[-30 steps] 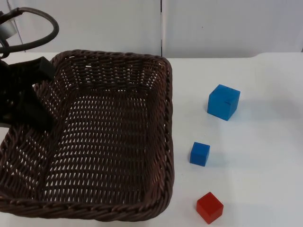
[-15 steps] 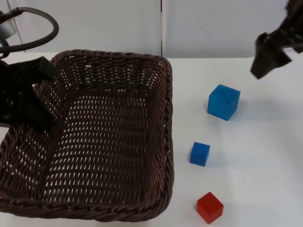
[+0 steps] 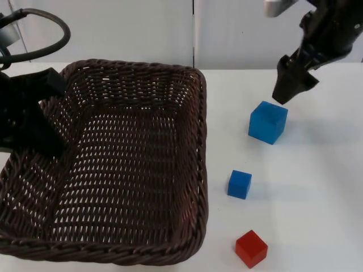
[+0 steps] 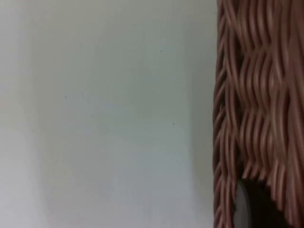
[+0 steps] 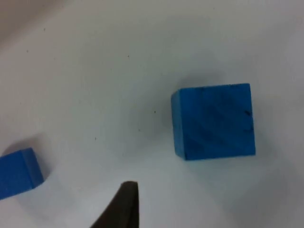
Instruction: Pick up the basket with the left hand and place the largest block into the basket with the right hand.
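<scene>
Dark brown wicker makes up the basket (image 3: 122,164), which takes up the left half of the white table (image 3: 317,204), its near rim at the table's front edge and its far rim towards the back edge by the grey partition wall (image 3: 113,28). The left gripper (image 3: 34,122) sits at the basket's left rim, clenched on the woven wall; the left wrist view shows that wall (image 4: 256,104) close up beside bare table top. The largest block, a big blue cube (image 3: 267,122), stands on the right half of the table, well apart from the basket's right rim. The right gripper (image 3: 291,82) hangs just behind and above this cube, not touching it; whether its fingers are spread or closed cannot be told. In the right wrist view the big blue cube (image 5: 214,121) lies beyond one dark fingertip (image 5: 124,204). A smaller blue cube (image 3: 239,184) rests nearer the front, and a red cube (image 3: 251,248) stands close to the front edge.
</scene>
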Available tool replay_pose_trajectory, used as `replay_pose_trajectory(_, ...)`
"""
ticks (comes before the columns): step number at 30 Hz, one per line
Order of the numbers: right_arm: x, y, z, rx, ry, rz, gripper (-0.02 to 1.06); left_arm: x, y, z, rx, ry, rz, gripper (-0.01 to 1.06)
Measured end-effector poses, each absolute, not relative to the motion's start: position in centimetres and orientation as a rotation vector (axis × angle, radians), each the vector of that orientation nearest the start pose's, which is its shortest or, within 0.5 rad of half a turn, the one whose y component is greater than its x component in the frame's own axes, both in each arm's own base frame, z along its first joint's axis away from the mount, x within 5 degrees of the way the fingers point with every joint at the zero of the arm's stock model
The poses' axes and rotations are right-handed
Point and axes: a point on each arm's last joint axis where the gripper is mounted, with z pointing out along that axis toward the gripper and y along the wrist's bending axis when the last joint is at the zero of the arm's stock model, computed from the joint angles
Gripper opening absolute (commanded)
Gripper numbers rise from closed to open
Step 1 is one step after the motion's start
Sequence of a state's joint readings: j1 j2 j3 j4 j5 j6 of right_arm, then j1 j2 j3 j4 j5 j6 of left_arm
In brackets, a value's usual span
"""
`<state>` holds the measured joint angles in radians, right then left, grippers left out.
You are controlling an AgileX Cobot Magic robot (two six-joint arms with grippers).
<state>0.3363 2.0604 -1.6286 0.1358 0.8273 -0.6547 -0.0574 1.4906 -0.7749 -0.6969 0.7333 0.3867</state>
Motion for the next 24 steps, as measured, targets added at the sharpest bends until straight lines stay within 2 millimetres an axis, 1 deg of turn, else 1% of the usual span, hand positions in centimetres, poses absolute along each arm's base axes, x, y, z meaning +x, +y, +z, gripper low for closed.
replay_pose_trajectory(1,41.8,15.6,20.7,-1.211,2.446,0.072,1.05,25.6,-5.4,20.0,-0.049,2.782,-0.677,0.00)
replay_pose_trajectory(6,43.0,16.0,18.5,-1.242,2.445,0.071,1.05,25.6,-5.4,20.0,-0.049,2.782,-0.677,0.00)
replay_pose_trajectory(7,43.0,16.0,18.5,-1.242,2.445,0.071,1.05,25.6,-5.4,20.0,-0.049,2.782,-0.677,0.00)
replay_pose_trajectory(11,43.6,16.2,16.1,-1.281,2.445,0.063,1.05,25.6,-5.4,20.0,-0.049,2.782,-0.677,0.00)
replay_pose_trajectory(12,43.6,16.2,16.1,-1.281,2.445,0.063,1.05,25.6,-5.4,20.0,-0.049,2.782,-0.677,0.00)
replay_pose_trajectory(16,44.3,16.4,14.0,-1.271,2.435,0.065,1.05,25.6,-5.4,20.0,-0.049,2.782,-0.677,0.00)
replay_pose_trajectory(17,44.3,16.4,14.0,-1.271,2.435,0.065,1.05,25.6,-5.4,20.0,-0.049,2.782,-0.677,0.00)
replay_pose_trajectory(21,44.7,16.8,12.0,-1.247,2.432,0.096,1.05,25.6,-5.4,20.0,-0.049,2.782,-0.677,0.00)
replay_pose_trajectory(24,44.8,16.9,11.6,-1.245,2.421,0.107,1.04,25.6,-5.4,20.0,-0.049,2.782,-0.677,0.00)
